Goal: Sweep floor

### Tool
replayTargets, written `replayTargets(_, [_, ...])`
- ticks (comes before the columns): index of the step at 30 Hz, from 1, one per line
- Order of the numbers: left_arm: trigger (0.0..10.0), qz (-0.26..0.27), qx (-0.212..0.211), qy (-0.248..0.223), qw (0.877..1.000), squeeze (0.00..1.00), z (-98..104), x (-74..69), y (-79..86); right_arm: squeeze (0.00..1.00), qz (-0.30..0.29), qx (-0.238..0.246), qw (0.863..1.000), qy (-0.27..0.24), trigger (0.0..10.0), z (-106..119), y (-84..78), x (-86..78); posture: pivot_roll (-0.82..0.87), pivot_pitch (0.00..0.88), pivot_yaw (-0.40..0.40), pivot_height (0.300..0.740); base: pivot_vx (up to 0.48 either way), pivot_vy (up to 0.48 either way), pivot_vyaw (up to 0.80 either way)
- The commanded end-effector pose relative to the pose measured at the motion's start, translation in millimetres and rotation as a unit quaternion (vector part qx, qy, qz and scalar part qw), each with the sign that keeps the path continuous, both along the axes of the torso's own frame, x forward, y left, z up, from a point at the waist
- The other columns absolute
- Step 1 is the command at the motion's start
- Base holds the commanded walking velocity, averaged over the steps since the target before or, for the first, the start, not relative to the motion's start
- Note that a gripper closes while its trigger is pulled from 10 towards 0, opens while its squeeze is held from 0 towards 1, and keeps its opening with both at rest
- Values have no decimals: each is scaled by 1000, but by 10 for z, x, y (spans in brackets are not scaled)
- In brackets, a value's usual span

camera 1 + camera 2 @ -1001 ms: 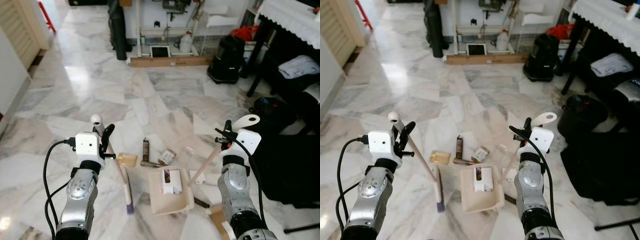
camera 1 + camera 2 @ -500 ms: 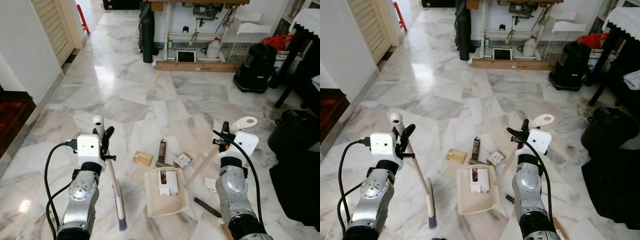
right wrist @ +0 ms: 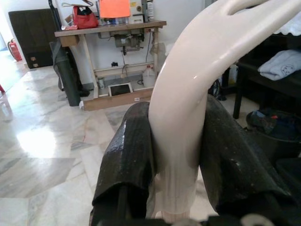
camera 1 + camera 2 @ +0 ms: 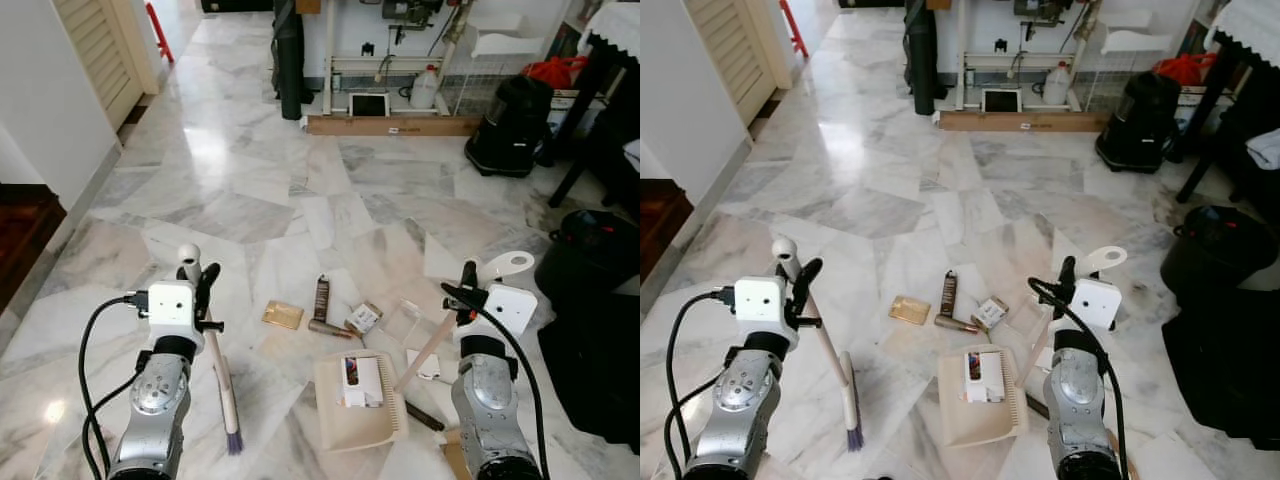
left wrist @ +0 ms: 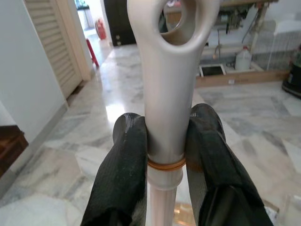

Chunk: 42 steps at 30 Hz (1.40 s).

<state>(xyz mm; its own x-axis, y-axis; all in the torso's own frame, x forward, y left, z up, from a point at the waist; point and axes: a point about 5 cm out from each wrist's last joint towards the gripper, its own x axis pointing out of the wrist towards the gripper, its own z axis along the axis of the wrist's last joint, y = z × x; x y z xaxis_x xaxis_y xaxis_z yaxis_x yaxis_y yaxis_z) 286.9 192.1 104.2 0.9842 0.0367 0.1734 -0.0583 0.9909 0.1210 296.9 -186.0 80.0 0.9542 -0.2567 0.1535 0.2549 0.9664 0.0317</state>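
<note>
dustpan [image 4: 360,400] now sits right of the brush [image 4: 222,385]; left jaws pinch brush, right jaws pinch dustpan handle.

Your left gripper [image 4: 197,290] is closed around the cream broom [image 4: 218,370], its bristles on the marble floor [image 4: 250,190]; your right gripper [image 4: 466,296] clamps the dustpan handle [image 4: 428,348]; the dustpan [image 4: 360,402] holds a small box [image 4: 360,380]; wrappers [image 4: 283,316] lie just beyond it.

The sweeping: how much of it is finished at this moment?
Done: one box lies in the dustpan. In hand: left gripper clamps the broom; right gripper clamps the dustpan's handle. Left: a brown tube, tan packet and small carton on the floor.
</note>
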Motion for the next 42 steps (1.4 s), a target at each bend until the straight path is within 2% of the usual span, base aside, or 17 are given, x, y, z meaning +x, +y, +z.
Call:
replayTargets(1, [10000,8,15,-25,1000,0,79,-18,34,0,10,-4,999,-37,10000,171,29,47,57,36,-11,740,0,0,800])
replayTargets(10, [10000,13,12,-28,999,0,70,-24,7,0,32,-14,998,-48,10000,263,80,66,43,44,-23,740,0,0,800])
replayTargets(15, [10000,24,13,-24,999,0,48,-88,87,0,33,-17,999,-37,10000,206,76,-39,44,55,-15,740,0,0,799])
replayTargets(19, [10000,25,15,-25,999,0,66,-67,105,0,32,-12,999,-33,10000,195,96,-61,45,59,-8,740,0,0,800])
replayTargets(32, [10000,14,13,-26,999,0,76,-42,31,0,32,-7,999,-32,10000,228,119,-14,53,66,-2,740,0,0,800])
replayTargets(42, [10000,24,15,-24,999,0,69,-86,75,0,44,5,999,-23,10000,205,204,29,70,63,-13,740,0,0,800])
